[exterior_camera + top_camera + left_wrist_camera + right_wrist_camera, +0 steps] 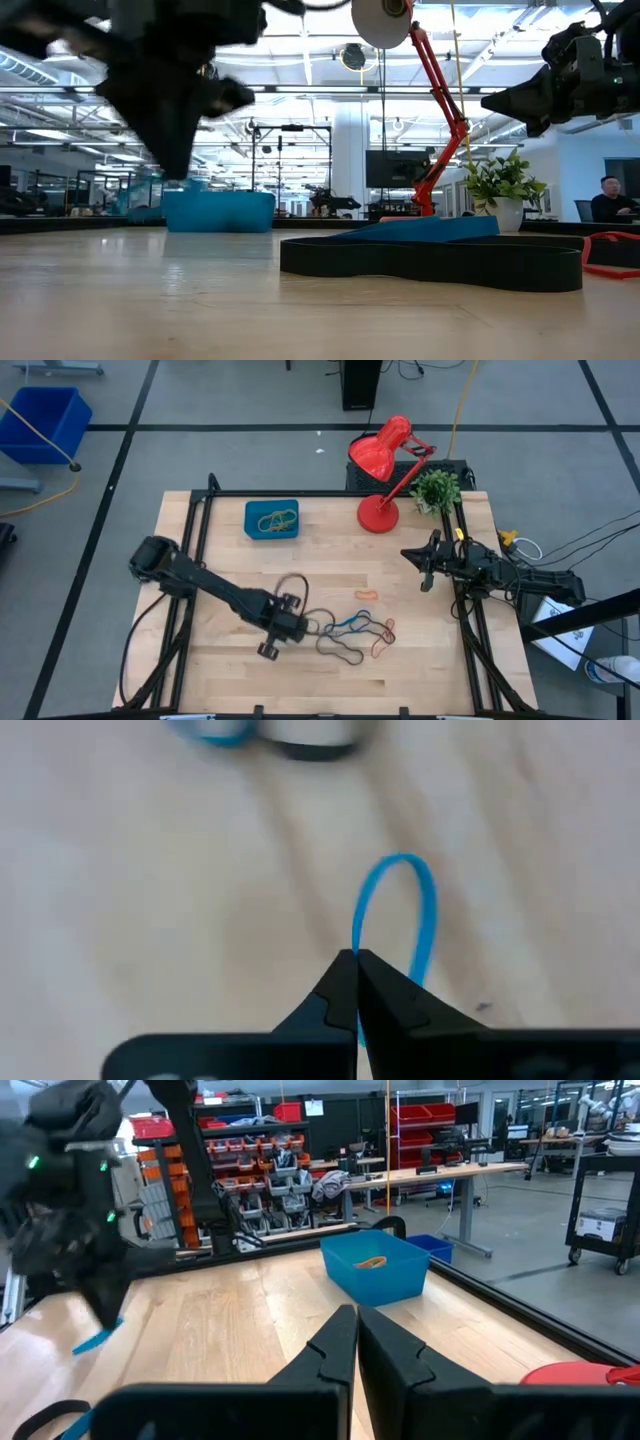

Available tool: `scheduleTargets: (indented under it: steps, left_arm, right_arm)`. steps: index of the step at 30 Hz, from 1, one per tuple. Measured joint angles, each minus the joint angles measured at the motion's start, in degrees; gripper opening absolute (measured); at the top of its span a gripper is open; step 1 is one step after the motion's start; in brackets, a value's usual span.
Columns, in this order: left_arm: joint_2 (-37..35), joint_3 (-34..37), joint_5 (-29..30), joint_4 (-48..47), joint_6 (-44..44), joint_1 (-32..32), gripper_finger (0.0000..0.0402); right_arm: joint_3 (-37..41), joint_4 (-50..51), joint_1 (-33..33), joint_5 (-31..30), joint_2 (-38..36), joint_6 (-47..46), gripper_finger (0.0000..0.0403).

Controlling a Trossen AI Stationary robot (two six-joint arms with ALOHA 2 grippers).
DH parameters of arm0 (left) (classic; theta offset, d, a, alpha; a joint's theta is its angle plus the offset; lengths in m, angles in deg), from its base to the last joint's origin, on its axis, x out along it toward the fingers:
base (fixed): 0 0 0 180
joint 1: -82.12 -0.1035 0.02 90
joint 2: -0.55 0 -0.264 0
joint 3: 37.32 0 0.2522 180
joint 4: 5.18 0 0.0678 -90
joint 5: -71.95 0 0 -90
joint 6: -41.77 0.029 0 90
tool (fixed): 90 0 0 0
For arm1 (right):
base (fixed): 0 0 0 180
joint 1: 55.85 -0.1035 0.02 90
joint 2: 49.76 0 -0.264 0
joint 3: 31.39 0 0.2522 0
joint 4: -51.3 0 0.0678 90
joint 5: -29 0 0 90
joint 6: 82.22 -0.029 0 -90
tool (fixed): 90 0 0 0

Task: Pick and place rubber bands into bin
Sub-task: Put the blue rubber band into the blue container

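Grasp step: we have the left end effector [356, 982] pinched shut on a blue rubber band [398, 920] lifted off the tabletop [230, 660] pile. Next we carry it to the teal bin [271, 520]. Right end effector [424, 573] idles closed, empty.

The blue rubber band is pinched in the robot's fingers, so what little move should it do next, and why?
Probably move a little toward the bin. The left gripper is shut on the blue rubber band, which hangs clear of the table and the other rubber bands. A small shift that way would begin carrying it to the bin. The right gripper waits shut near the lamp.
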Motion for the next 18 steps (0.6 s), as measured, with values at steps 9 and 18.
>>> scheduleTargets:
  steps: [9, 18]
  left_arm:
    - [-15.0, 0.0, 14.3, -6.1, 0.1, -8.9, 0.0007]
    - [-24.2, -0.1, 24.3, -7.6, 2.7, -22.8, 0.0005]
  right_arm:
    - [0.0, 0.1, 0.0, 0.0, 0.2, 0.0, 0.0009]
    - [0.0, 0.1, 0.0, 0.0, 0.2, 0.0, 0.0009]
